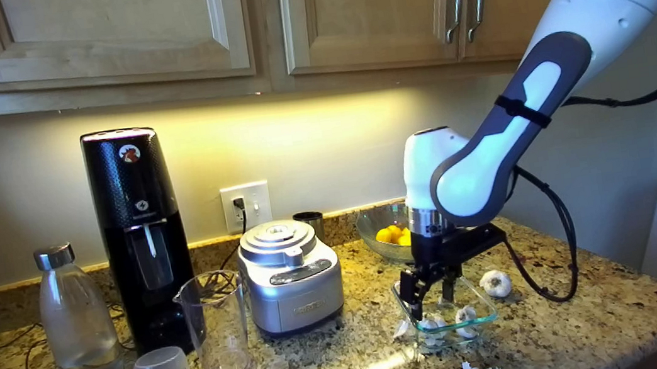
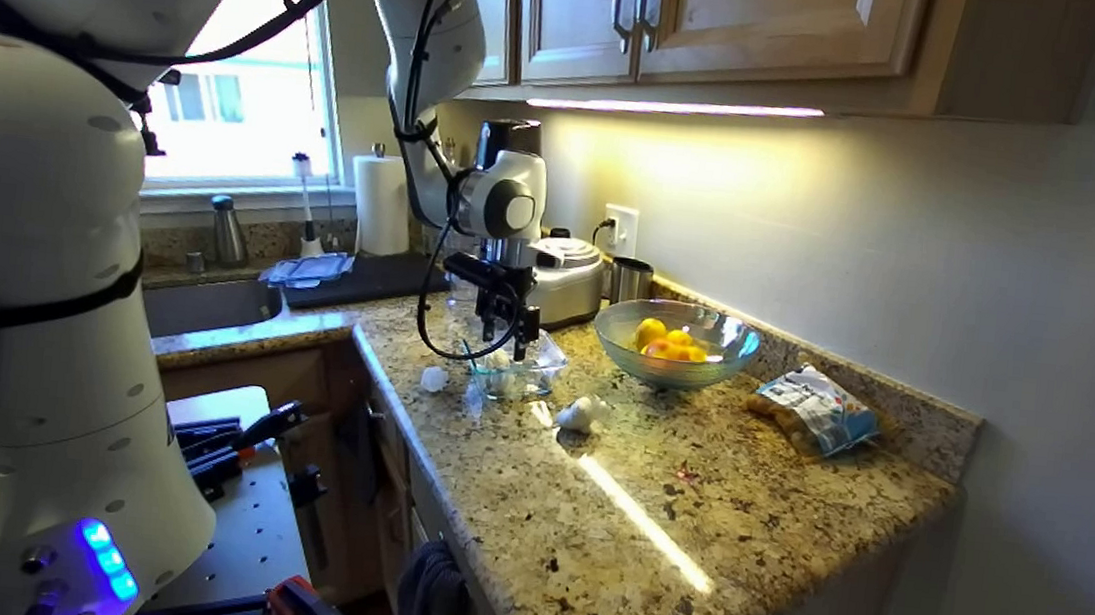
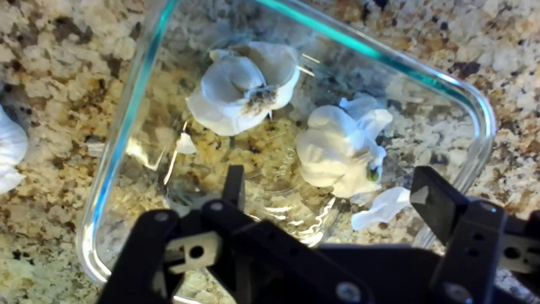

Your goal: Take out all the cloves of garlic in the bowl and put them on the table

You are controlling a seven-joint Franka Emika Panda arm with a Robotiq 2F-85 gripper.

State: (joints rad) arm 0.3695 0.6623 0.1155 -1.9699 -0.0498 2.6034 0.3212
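Granite countertop (image 2: pixel 689 502), food processor (image 1: pixel 294 284) and fruit bowl (image 2: pixel 672 375) near glass bowl (image 3: pixel 392 63), empty gripper (image 3: pixel 330 173) wide-jawed.

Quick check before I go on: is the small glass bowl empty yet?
Not empty: the wrist view shows a garlic lump and another lump inside the rim of the glass bowl.

Yellow glow on the wall (image 1: pixel 322 137), overbright white window (image 2: pixel 268 85)
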